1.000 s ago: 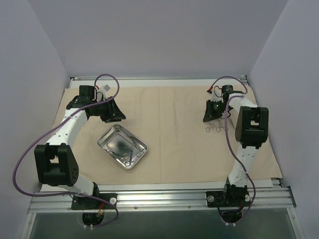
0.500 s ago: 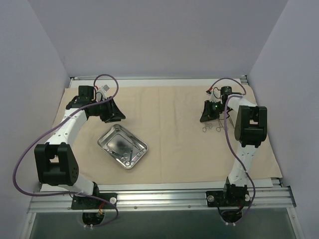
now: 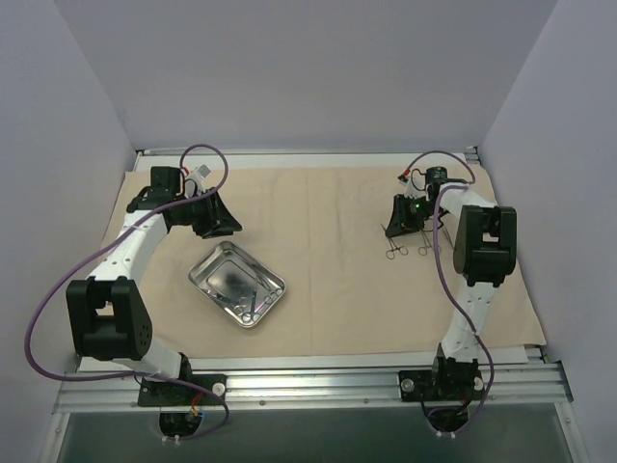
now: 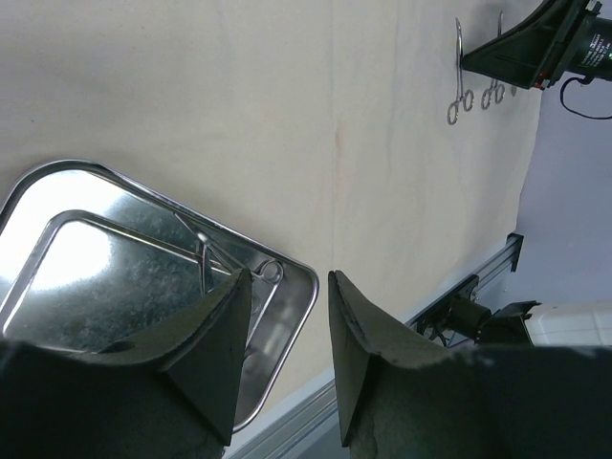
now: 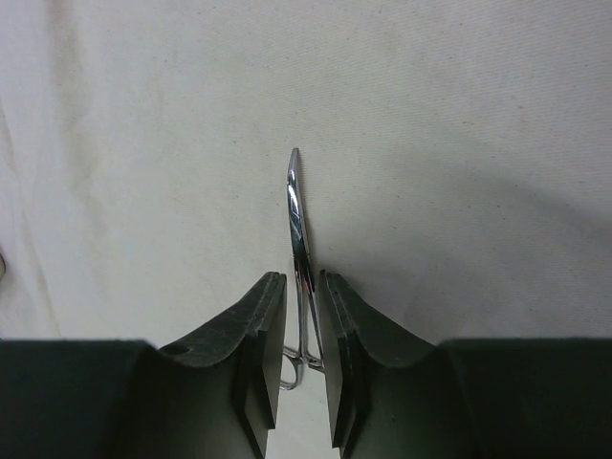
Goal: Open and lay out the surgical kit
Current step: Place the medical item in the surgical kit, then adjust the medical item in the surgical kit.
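Note:
The beige cloth [image 3: 333,299] lies spread flat over the table. The steel tray [image 3: 218,267] sits left of centre with slim ring-handled instruments [image 3: 253,305] inside; it also shows in the left wrist view [image 4: 86,239]. My left gripper [image 3: 221,221] is open and empty, just beyond the tray [image 4: 290,277]. My right gripper [image 3: 396,228] is low over the cloth at the back right, opening around one instrument [image 5: 297,215], whose rings [image 3: 391,251] rest near the cloth. A second instrument [image 3: 424,248] lies just to its right.
A metal rail [image 3: 318,382] runs along the near table edge, with both arm bases on it. Purple cables [image 3: 443,280] loop beside each arm. Grey walls close in the back and sides. The cloth's right edge [image 3: 528,309] ends near the wall.
My right gripper has moved a little to the left, taking its instrument with it and away from the second one. The left arm and the tray have not moved.

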Available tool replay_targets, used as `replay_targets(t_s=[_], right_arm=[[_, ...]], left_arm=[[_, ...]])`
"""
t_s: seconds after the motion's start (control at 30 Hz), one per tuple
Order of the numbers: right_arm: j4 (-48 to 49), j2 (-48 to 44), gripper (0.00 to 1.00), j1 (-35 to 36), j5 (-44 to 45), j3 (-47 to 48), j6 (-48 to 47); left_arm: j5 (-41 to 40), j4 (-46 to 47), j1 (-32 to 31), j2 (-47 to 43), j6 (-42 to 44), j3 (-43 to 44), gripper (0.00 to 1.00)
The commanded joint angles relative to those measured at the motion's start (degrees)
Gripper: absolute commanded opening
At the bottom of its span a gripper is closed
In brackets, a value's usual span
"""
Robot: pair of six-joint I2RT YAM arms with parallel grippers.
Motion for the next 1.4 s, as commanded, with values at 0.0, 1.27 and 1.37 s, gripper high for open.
replay_targets(t_s=[0.0,1.27,1.37], right_arm=[[-3.43,-1.91,0.24,-0.38,10.58,0.28,-1.83],[-4.84,-2.45,0.32,17.90,32.48,8.28,4.67],[-4.93,-1.83,0.33,18.08,32.22,8.19,4.85]], left_arm=[[-0.09,1.03,0.55,-0.20,0.07,-0.02,0.46],[0.07,0.76,0.55,-0.91,0.33,-0.80,0.47],[0.08,0.76,0.64,-1.08,0.42,-0.80,0.47]])
